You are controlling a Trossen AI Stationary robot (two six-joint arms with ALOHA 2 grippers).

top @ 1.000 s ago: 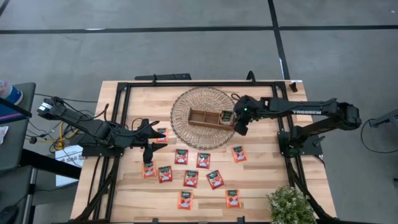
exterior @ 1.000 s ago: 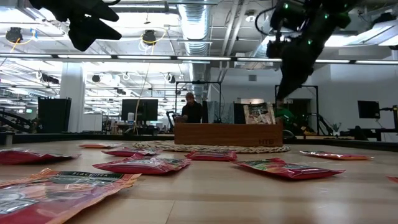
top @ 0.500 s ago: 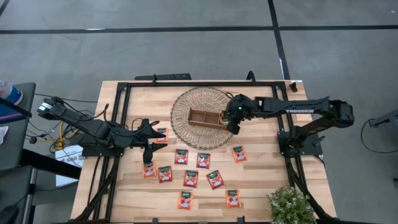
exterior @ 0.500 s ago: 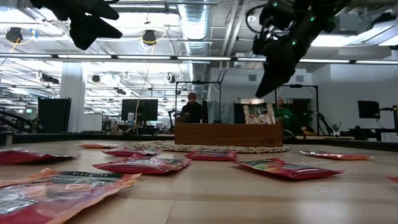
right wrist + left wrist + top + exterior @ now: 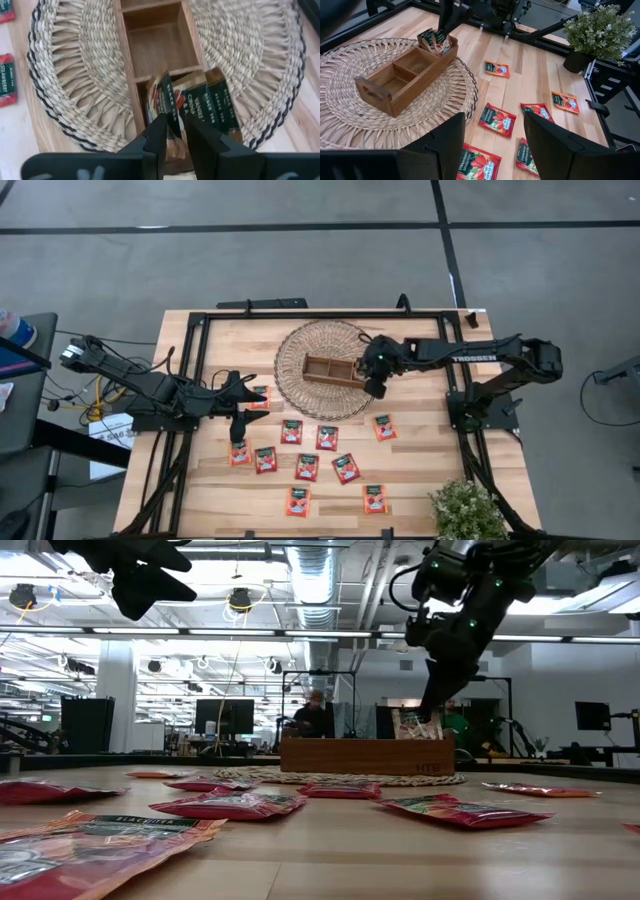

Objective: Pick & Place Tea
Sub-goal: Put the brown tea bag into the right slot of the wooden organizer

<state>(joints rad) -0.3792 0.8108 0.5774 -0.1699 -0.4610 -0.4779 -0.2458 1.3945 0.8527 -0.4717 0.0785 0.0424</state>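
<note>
From above, the wooden tray (image 5: 331, 369) sits on a round woven mat (image 5: 300, 340) in the middle of the table (image 5: 420, 470). The right gripper (image 5: 374, 387) is at the tray's right end compartment, and the left gripper (image 5: 238, 442) hangs over the table's left part, beside a loose scatter of red-orange tea sachets (image 5: 307, 467). A potted plant (image 5: 466, 510) stands at the near right corner. This view does not show what the tray's end compartment holds.

The low view fills that in: sachets stand upright above the tray's (image 5: 365, 755) rim at its right end, and the right gripper (image 5: 428, 718) comes down onto them. More tea sachets (image 5: 228, 804) lie flat on the boards in front. A person (image 5: 312, 716) stands in the room far behind.

The left wrist view shows the left gripper's own fingers (image 5: 451, 142) spread wide with nothing between them, the tray's (image 5: 405, 75) two nearer compartments bare, and upright sachets (image 5: 434, 41) only in the far one.

The right wrist view is the closest: several dark-banded sachets (image 5: 200, 107) lean together in the end compartment of the tray (image 5: 127, 75), and the right gripper's fingers (image 5: 156, 135) stand narrowly apart around the edge of one upright sachet (image 5: 169, 107). It looks pinched, though contact is hard to confirm.
</note>
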